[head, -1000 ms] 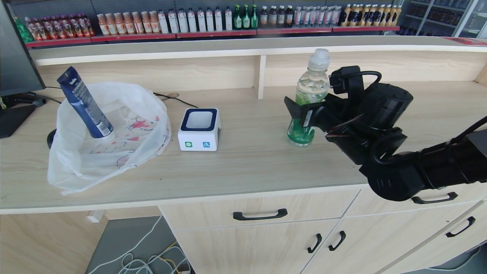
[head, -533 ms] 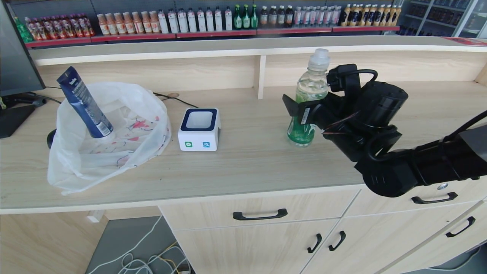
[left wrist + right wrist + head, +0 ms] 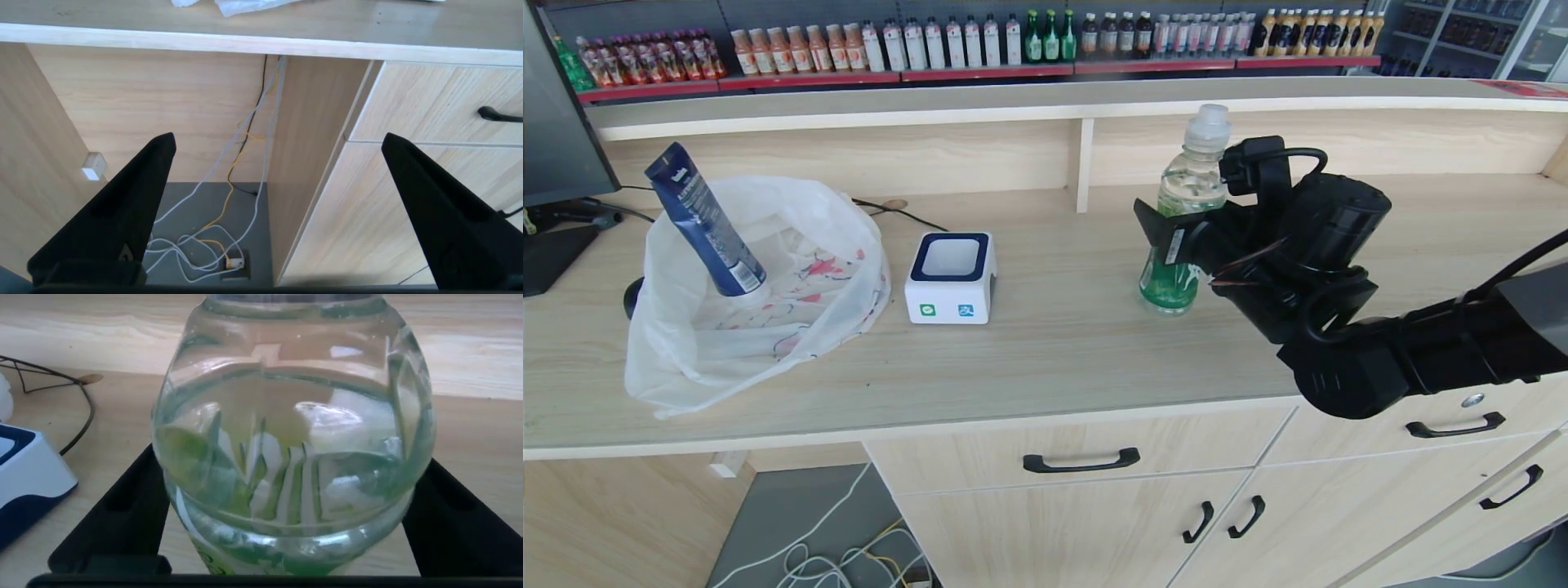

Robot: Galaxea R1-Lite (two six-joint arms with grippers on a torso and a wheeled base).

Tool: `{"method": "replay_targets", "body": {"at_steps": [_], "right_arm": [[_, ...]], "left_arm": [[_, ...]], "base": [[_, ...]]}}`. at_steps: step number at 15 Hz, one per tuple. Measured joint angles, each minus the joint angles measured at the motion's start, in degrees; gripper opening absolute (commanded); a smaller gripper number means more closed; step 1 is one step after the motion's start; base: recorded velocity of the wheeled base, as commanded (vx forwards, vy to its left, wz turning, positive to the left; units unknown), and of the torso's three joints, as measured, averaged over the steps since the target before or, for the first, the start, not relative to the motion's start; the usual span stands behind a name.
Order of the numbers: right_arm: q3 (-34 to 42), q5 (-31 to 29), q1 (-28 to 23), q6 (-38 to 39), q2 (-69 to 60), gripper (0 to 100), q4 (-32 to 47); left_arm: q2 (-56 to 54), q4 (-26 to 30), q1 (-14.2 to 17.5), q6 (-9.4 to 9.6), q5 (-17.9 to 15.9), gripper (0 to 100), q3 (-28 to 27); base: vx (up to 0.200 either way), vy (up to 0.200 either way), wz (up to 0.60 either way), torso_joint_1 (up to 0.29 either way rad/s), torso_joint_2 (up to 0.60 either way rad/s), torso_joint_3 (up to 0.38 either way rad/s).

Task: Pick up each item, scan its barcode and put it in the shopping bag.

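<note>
A clear bottle point(image 3: 1191, 192) with a green label and a white cap stands upright on the wooden counter point(image 3: 1054, 343), right of centre. My right gripper point(image 3: 1184, 237) is open around its lower half, one finger point(image 3: 1156, 233) in front of the label. In the right wrist view the bottle point(image 3: 294, 457) sits deep between the two black fingers point(image 3: 106, 523). The white scanner point(image 3: 950, 278) is at mid counter. A white shopping bag point(image 3: 752, 302) lies open at the left with a dark blue tube point(image 3: 704, 220) leaning in it. My left gripper point(image 3: 278, 143) is open just in front of the counter's edge.
A raised back ledge point(image 3: 1013, 102) and a divider point(image 3: 1081, 163) run behind the counter. A cable point(image 3: 898, 211) trails behind the scanner, and a dark monitor point(image 3: 556, 122) stands at far left. Drawers with black handles point(image 3: 1081, 462) are below. Loose cables point(image 3: 221, 237) lie on the floor.
My right arm has edged slightly further in around the bottle. The bottle, bag, tube and scanner have stayed put.
</note>
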Motion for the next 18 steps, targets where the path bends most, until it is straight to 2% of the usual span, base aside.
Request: {"method": "replay_targets", "body": {"at_steps": [18], "right_arm": [[-1.68,0.83,0.69,0.27,-2.89,0,0.18]], "left_arm": [[0.0,0.0,0.0,-0.02,0.0,100,0.0]], "base": [[0.0,0.0,0.0,0.0,0.0,0.0]]}}
